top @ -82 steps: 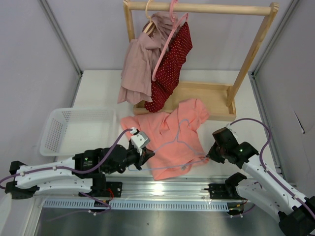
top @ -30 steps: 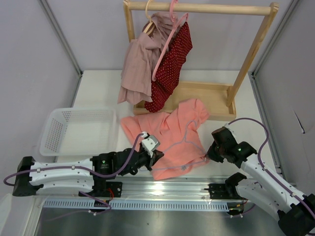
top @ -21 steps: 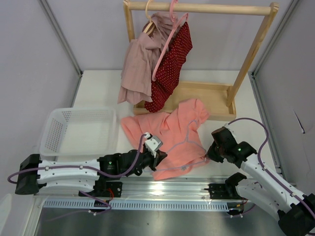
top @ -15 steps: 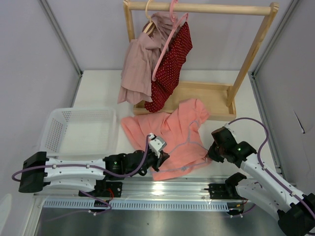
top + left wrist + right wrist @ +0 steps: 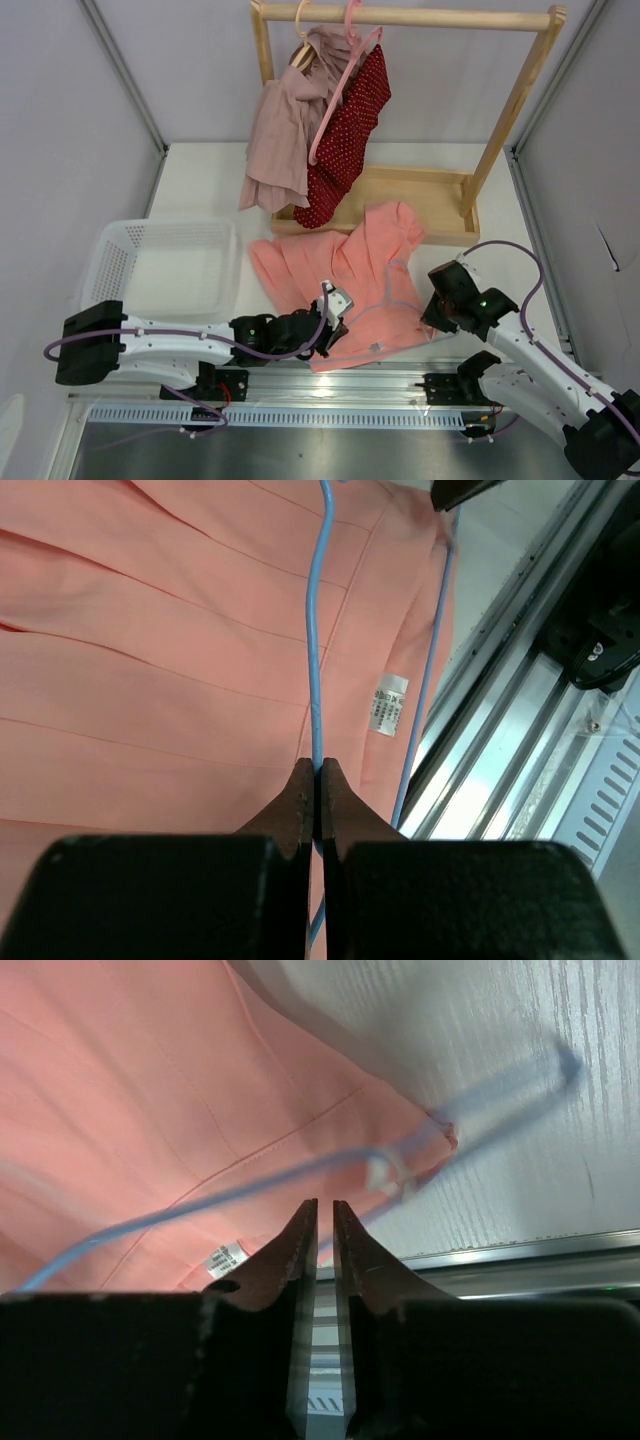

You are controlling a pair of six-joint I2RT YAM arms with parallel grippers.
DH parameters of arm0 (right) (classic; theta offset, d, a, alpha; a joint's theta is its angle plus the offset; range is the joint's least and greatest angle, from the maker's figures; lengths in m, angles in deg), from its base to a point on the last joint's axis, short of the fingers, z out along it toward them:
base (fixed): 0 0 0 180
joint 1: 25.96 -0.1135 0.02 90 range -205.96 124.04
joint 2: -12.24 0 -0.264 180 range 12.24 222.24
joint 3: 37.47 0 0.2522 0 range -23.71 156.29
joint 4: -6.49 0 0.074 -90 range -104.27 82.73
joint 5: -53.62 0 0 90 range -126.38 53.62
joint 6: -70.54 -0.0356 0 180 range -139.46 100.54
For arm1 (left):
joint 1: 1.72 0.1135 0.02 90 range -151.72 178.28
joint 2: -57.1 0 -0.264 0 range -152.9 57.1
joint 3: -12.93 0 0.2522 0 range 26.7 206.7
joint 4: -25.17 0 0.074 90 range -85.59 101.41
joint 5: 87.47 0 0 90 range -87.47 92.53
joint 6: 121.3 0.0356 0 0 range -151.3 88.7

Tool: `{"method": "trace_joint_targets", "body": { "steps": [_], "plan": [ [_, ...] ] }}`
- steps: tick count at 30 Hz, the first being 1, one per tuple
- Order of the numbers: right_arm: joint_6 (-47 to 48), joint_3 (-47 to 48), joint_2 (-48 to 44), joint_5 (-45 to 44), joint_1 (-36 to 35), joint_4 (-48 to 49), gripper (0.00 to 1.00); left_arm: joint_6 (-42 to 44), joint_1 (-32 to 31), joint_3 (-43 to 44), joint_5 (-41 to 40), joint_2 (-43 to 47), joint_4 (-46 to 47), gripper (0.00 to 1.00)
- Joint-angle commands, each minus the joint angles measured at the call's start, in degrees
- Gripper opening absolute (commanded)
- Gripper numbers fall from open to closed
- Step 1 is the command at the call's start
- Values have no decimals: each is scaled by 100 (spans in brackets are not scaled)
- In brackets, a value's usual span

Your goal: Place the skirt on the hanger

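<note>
The left arm lay stretched low along the near edge of the table, its left gripper pinched tight on the thin blue wire of the hanger. The right arm bent in from the right, the right gripper parted only a slit, holding nothing, its tips just short of the hanger's blurred end. The hanger was held just above the skirt, which lay spread flat between both grippers, its near hem just beside the metal rail. A basket sat to the left, a wooden rack behind
</note>
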Motion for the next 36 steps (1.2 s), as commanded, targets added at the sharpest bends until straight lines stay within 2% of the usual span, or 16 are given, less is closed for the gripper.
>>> {"method": "trace_joint_targets", "body": {
  "steps": [1,3,6,12,22,28,36],
  "plan": [
    [85,126,-49,-146,-37,30,23,-89,-21,69,371,-99,131,0],
    [103,187,-75,-181,-73,-22,36,-88,-12,60,442,-204,183,0],
    [147,354,-101,-243,-187,-49,49,-88,-12,69,503,-336,262,0],
    [261,784,-172,-339,-739,355,57,-97,-12,113,591,-494,342,0],
    [525,1427,425,-814,-1593,1032,58,-62,-12,236,626,-670,359,0],
    [525,1391,768,-998,-1743,1112,57,-36,-12,306,627,-706,368,0],
    [604,1400,1084,-955,-1822,1287,49,-9,-21,377,627,-758,324,0]
  ]
}}
